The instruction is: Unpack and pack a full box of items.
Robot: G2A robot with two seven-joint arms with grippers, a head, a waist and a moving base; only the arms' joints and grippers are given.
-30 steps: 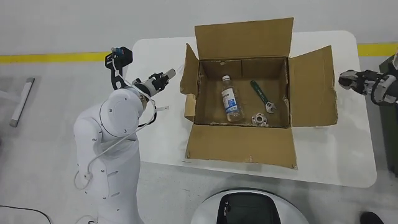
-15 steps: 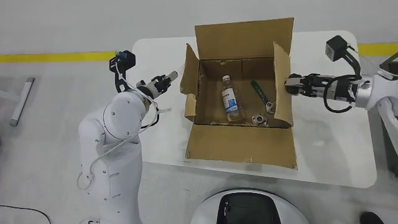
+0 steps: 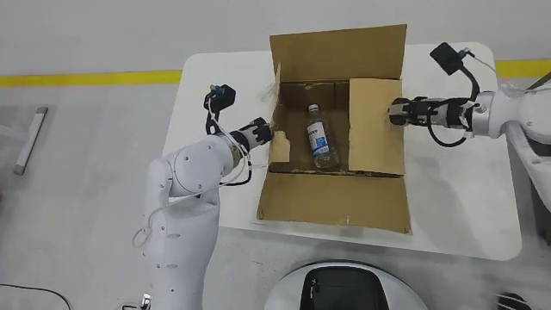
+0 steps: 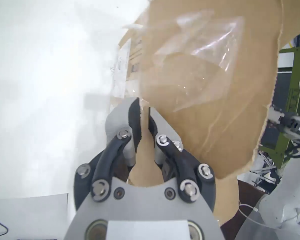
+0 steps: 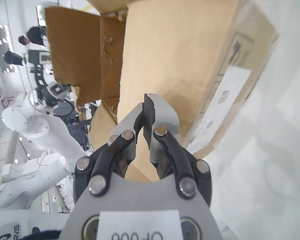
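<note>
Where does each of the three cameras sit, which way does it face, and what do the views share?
Top view: above the arms, facing down at the open brown cardboard box on the white table; left arm and right arm show.
Left wrist view: on the left wrist, facing along its jaws, nearly shut against the box's left flap.
Right wrist view: on the right wrist, facing along its shut jaws toward the right flap; the left arm appears beyond.
Shared: every view shows the box.

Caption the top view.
Left end effector meets one box flap, right end effector meets the folded opposite flap; bottle inside.
</note>
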